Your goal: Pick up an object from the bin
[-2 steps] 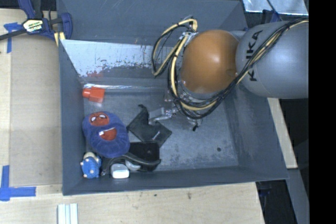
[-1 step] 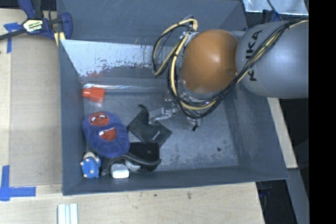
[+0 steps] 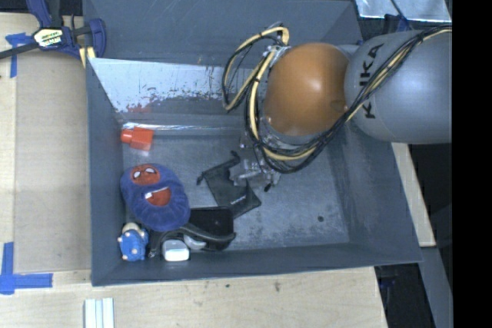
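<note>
1. the gripper is seen low in the middle of the bin, under the orange cover and looped cables of the arm, which is reached in from the right.
2. whether the gripper is apart or together cannot be told; its tip is seen dark against dark, partly covered by the wrist.
3. a black flat piece is found right under the gripper, on the bin floor near the centre and spread a little to the left and near side; contact cannot be judged.
4. a black curved object is laid just on the near side of that piece, close to the near wall.
5. a blue plush with red patches is placed left of the curved object; a small blue figure and a white item are set by the near-left corner.
6. an orange block is laid well apart from the gripper, on the far-left part of the floor.
</note>
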`<state>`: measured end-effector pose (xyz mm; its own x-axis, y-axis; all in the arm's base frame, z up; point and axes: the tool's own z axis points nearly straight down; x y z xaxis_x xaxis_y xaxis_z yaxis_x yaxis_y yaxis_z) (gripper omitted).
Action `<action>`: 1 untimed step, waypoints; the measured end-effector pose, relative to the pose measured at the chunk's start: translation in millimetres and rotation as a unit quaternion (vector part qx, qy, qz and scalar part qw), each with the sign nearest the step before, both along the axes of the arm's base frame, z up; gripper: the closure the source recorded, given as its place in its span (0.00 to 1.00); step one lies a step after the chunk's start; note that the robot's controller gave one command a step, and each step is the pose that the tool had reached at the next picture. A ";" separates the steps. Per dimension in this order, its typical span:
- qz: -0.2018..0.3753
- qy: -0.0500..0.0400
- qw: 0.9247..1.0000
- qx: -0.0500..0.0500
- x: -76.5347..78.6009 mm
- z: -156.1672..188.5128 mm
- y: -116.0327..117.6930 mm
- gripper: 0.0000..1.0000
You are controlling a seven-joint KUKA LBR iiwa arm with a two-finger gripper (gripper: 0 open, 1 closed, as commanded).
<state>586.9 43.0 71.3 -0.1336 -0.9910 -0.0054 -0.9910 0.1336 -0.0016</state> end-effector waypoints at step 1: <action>-0.001 0.000 1.000 -0.001 0.6 1.6 0.6 1.00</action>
